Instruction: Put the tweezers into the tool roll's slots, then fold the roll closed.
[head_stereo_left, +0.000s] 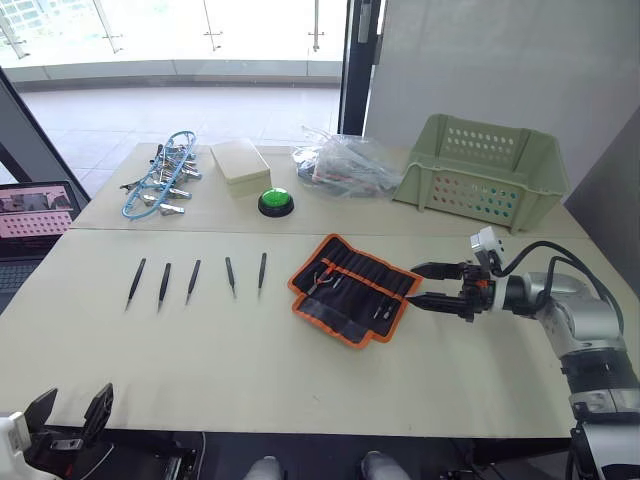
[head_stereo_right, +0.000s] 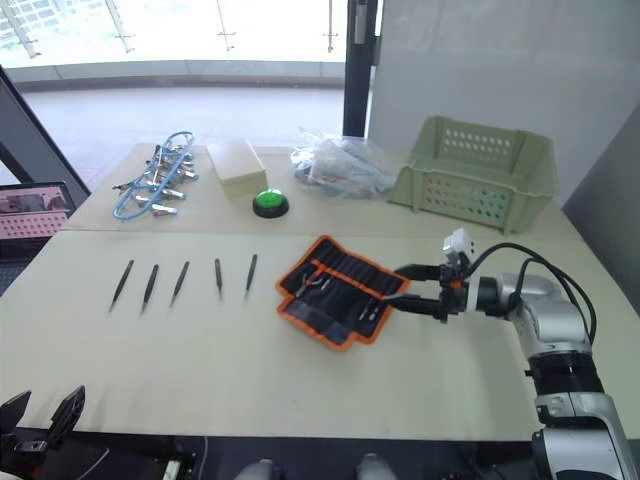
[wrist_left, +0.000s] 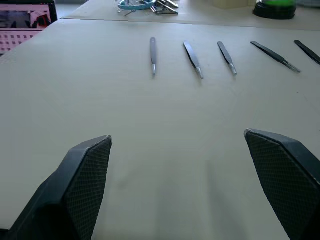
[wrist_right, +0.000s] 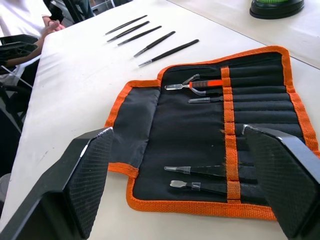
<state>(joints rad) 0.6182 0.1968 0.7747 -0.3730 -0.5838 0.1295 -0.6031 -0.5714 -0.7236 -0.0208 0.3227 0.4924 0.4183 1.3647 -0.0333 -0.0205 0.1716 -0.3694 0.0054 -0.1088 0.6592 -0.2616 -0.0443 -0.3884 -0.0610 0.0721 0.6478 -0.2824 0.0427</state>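
Several slim black tweezers (head_stereo_left: 193, 281) lie side by side in a row on the table, left of the tool roll (head_stereo_left: 352, 288). The roll is spread open and flat, black with orange edging, and its slots (wrist_right: 260, 95) hold a few small tools. My right gripper (head_stereo_left: 413, 284) is open at the roll's right edge, its fingers pointing at the roll just above the table. My left gripper (head_stereo_left: 70, 405) is open and empty, low at the table's near left edge, with the tweezers (wrist_left: 193, 59) well ahead of it.
Along the back of the table are silver clips with blue cables (head_stereo_left: 165, 175), a beige box (head_stereo_left: 240, 162), a green button (head_stereo_left: 276, 201), a clear plastic bag (head_stereo_left: 340, 160) and a green basket (head_stereo_left: 485, 165). A laptop (head_stereo_left: 35, 215) sits off the left side.
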